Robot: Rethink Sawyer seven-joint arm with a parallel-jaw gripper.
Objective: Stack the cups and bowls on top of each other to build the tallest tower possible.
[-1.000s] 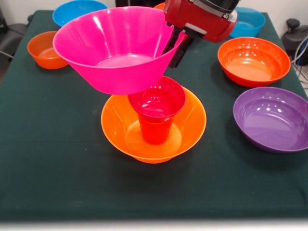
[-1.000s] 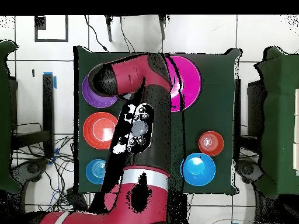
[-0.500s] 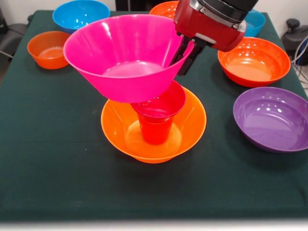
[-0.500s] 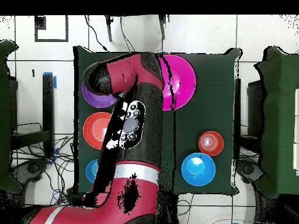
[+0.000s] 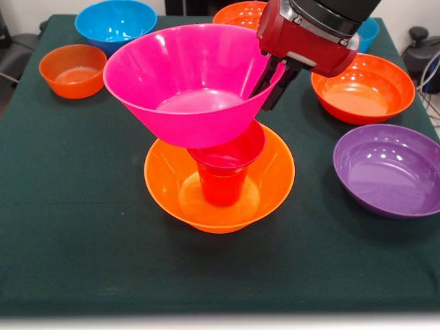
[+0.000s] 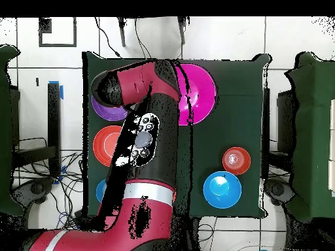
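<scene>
- The hand (image 5: 273, 74) comes down from twelve o'clock in the front view, its dark fingers (image 5: 262, 77) closed over the right rim of the large pink bowl (image 5: 189, 82), one inside the wall and one outside.
- The pink bowl hangs tilted, its mouth tipped toward the camera, directly above the red tumbler (image 5: 225, 165). Its base appears to meet the tumbler's rim, though contact cannot be confirmed.
- The tumbler stands upright in the middle of the large yellow-orange bowl (image 5: 271, 189), which rests on the dark green counter (image 5: 82, 227) and forms the base of the pile.
- At three o'clock from the pile sits a purple bowl (image 5: 388, 170); at about two o'clock, an orange-red bowl (image 5: 362, 87). The two are near each other but not touching.
- At ten o'clock lies a small orange bowl (image 5: 71, 70), with a blue bowl (image 5: 115, 23) just beyond it at eleven o'clock.
- Another orange bowl (image 5: 237, 13) and a second blue bowl (image 5: 367, 33) show partly behind the arm at the far edge.
- In the overhead view the red and black arm (image 6: 147, 140) covers most of the pile; only the pink bowl (image 6: 199, 91) shows beside it.
</scene>
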